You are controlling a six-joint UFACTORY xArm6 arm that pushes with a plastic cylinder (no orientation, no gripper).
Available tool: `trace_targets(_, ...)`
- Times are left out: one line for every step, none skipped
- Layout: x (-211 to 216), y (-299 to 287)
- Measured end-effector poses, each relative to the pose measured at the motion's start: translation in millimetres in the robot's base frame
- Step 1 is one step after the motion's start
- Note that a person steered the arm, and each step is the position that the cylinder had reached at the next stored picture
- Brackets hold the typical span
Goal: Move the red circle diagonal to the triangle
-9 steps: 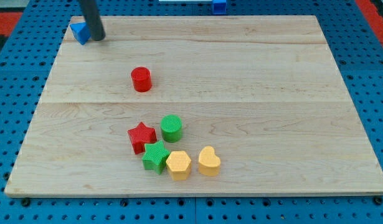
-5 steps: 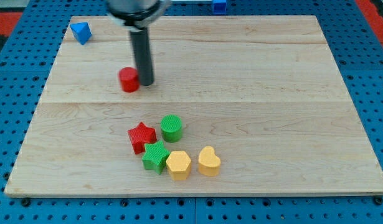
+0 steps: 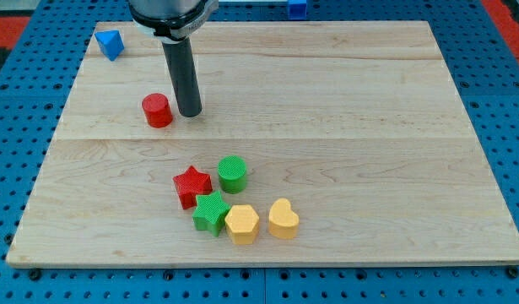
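A pale wooden board (image 3: 343,101) lies on a blue pegboard bench (image 3: 14,169), a small blue block (image 3: 297,8) at the top edge being cut off. I have no jaws, only my tip (image 3: 190,113), just right of the red circle (image 3: 157,111); whether they touch I cannot tell. The blue triangle (image 3: 110,43) sits upper left.

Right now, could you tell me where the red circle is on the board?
The red circle sits in the view's upper left part of the wooden board, just left of my tip, below and right of the blue triangle.
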State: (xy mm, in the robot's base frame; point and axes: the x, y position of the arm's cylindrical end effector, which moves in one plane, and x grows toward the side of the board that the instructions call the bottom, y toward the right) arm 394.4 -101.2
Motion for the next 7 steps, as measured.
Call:
trace_targets(27.6,11.5)
trace_targets(37.5,-8.8)
trace_targets(-7.3,-64.7)
trace_targets(-2.5,-68.9)
trace_targets(-19.6,-117.0)
trace_targets(-89.2,-122.4)
trace_targets(-97.7,-98.0)
